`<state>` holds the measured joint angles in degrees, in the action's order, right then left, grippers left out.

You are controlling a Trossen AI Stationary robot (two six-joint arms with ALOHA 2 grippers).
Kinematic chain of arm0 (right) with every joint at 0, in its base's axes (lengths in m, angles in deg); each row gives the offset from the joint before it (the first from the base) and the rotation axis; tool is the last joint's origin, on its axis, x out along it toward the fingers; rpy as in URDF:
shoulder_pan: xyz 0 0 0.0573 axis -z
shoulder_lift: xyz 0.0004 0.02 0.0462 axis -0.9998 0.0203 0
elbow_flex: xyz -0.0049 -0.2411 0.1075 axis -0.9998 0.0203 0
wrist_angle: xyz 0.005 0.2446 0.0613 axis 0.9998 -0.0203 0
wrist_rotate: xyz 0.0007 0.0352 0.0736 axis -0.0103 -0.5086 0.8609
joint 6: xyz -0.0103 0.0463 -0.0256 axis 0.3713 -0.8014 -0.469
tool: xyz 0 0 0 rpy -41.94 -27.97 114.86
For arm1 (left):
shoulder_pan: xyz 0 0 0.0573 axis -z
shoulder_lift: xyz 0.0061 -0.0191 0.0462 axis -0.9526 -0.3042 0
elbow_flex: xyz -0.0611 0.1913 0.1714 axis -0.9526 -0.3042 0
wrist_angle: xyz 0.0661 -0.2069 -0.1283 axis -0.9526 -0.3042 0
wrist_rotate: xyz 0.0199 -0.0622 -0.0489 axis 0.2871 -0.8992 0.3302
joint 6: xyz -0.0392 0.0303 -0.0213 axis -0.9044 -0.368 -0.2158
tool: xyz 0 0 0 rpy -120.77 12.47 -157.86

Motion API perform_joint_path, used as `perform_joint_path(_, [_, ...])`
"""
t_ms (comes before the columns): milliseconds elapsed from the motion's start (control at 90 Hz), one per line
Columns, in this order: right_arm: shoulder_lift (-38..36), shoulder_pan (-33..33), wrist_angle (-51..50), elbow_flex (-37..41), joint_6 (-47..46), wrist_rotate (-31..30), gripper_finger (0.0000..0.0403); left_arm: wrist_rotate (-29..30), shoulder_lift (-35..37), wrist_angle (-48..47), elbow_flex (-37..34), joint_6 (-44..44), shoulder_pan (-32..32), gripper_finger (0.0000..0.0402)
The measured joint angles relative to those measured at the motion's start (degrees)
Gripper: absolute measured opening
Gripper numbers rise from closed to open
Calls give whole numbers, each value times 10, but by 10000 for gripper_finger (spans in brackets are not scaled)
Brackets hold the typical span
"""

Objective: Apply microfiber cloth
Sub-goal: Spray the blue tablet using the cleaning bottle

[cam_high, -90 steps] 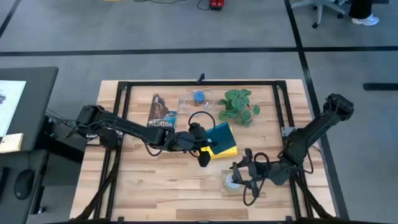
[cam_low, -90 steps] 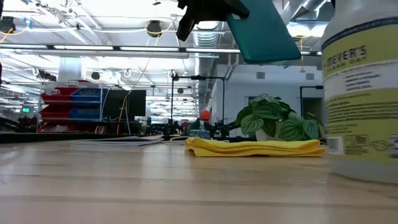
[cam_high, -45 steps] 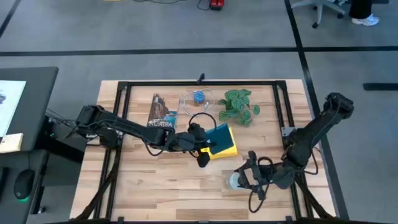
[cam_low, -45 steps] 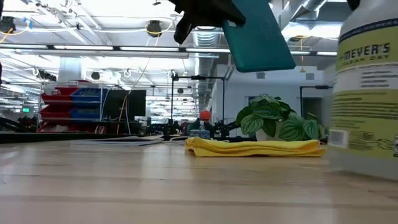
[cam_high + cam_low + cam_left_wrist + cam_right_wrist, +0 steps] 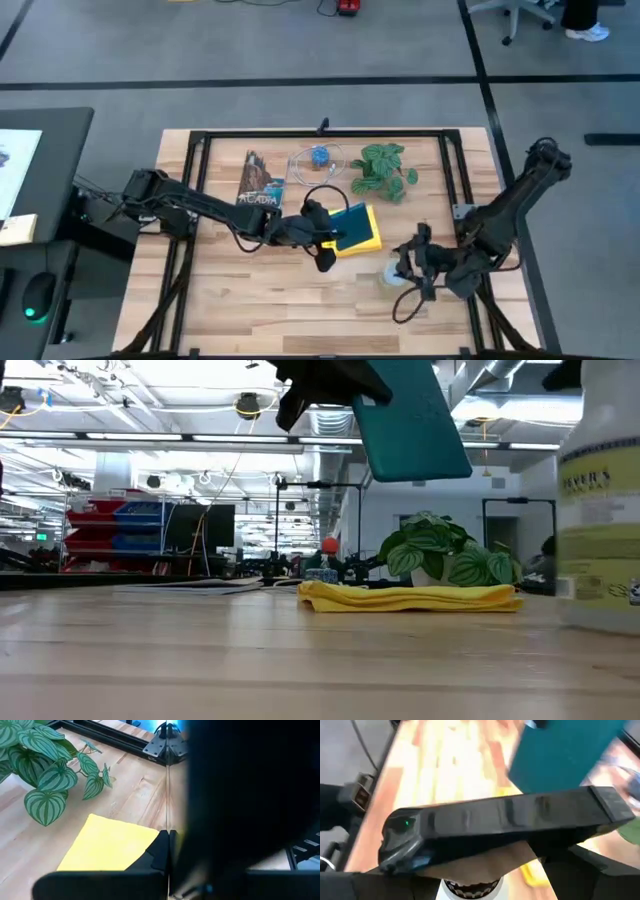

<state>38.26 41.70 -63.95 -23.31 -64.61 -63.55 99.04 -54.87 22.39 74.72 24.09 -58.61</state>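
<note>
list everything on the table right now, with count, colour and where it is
cloth: 1, yellow, flat on the table centre, partly under the tablet
tablet: 1, teal back, held in the air above the cloth
spray bottle: 1, pale with a yellow label, front right, in the right gripper
plant: 1, green striped leaves, back of the table
book: 1, brown cover, back left
white cable: 1, coiled around something blue, back centre
left gripper: holding the tablet
right gripper: at the spray bottle
</note>
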Motion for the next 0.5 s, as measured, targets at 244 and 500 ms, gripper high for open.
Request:
perform_joint_path(244, [-69, 0, -152, -1, -47, -1, 286, 1, 0, -1, 0, 4, 1, 9])
perform_joint_path(500, [-130, 0, -224, -1, 35, 42, 286, 2, 0, -1, 0, 3, 1, 9])
